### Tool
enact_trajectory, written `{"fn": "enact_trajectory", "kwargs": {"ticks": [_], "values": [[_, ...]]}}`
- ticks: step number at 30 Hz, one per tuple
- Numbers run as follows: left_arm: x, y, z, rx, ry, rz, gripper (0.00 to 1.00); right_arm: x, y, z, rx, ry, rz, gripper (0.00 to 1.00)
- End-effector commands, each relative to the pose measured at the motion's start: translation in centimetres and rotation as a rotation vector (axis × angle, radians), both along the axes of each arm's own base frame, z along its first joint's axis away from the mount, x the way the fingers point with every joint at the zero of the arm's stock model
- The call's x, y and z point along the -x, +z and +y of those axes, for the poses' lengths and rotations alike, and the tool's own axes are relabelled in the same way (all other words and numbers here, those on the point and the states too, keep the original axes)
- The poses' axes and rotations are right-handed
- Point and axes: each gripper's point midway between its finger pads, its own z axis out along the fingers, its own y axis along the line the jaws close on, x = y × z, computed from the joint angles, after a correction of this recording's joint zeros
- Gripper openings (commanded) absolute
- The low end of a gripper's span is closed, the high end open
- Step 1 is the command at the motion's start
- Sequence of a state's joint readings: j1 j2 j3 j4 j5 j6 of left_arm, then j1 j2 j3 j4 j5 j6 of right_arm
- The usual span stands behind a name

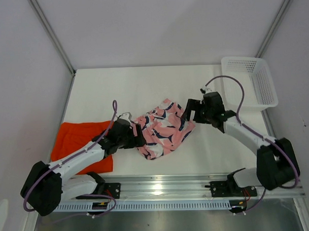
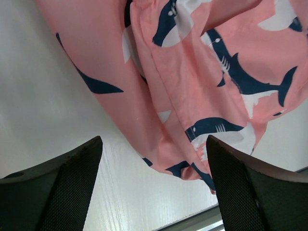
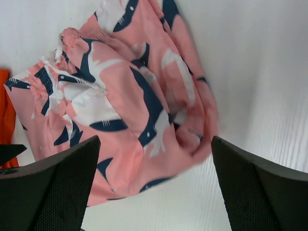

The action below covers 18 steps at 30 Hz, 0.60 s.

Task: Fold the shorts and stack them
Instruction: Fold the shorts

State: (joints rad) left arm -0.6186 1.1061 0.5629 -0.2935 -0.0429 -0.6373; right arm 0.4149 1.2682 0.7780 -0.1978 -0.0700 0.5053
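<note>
Pincers both gape wide, empty: left pincer (image 2: 154, 140) and right pincer (image 3: 155, 140) flank the pink shorts (image 1: 162, 129).

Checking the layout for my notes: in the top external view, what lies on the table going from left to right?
orange shorts → pink shark-print shorts → white mesh basket

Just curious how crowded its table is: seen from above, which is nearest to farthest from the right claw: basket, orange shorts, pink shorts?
1. Pink shorts, mid-table, right at the right claw.
2. Basket, back right corner.
3. Orange shorts, far left.
</note>
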Motion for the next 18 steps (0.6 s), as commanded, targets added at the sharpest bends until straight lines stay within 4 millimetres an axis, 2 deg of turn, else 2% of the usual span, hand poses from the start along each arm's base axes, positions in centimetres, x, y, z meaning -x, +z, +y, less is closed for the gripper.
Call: {"fn": "enact_trajectory", "kwargs": {"ticks": [1,2,4,7,9,13,18], "values": [[-0.3,-0.3,-0.8,0.076,0.020,-0.011,0.92,-2.6,0.9,1.7,0.005,0.261,-0.039,0.99],[0.3,-1.1,-0.6,0.086,0.034,0.003,0.93,-3.1,0.8,1.9,0.010,0.287,-0.039,1.00],[-0.2,-0.8,-1.1,0.128,0.048,-0.025,0.95,-4.5,0.0,2.6,0.044,0.344,-0.025,1.00],[-0.5,-1.2,-1.4,0.157,0.066,-0.031,0.97,-5.6,-2.2,2.8,0.091,0.357,0.020,1.00],[-0.8,-1.4,-1.6,0.159,0.074,-0.024,0.98,-6.1,-2.8,3.2,0.085,0.362,0.012,0.99],[-2.1,-0.8,-2.5,0.184,0.074,-0.049,0.99,-6.1,-4.0,4.5,0.058,0.404,0.020,0.99],[-3.0,-1.3,-3.7,0.189,0.057,-0.023,0.98,-5.7,-6.9,5.3,0.071,0.415,0.077,0.98]]}}
